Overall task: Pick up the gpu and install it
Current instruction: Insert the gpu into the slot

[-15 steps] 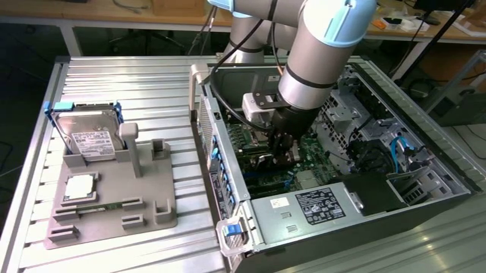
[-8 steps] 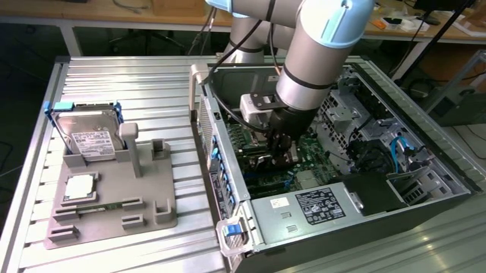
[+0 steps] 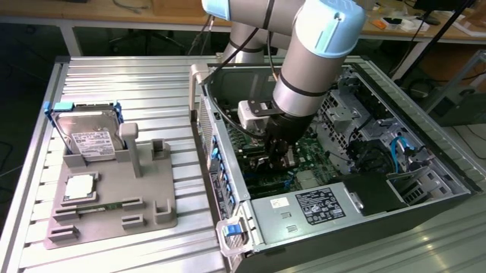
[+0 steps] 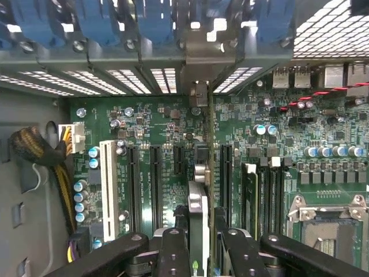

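The hand (image 4: 199, 242) is gripping the gpu (image 4: 199, 173) by its top edge, inside the case (image 3: 227, 187). It is looking stiff, thin and easy to break.

hard drive (image 3: 91, 142) label: white, print too small to read
power supply (image 3: 319, 207) labels: black + white stickers, text illegible
motherboard (image 4: 150, 173) silkscreen: unreadable
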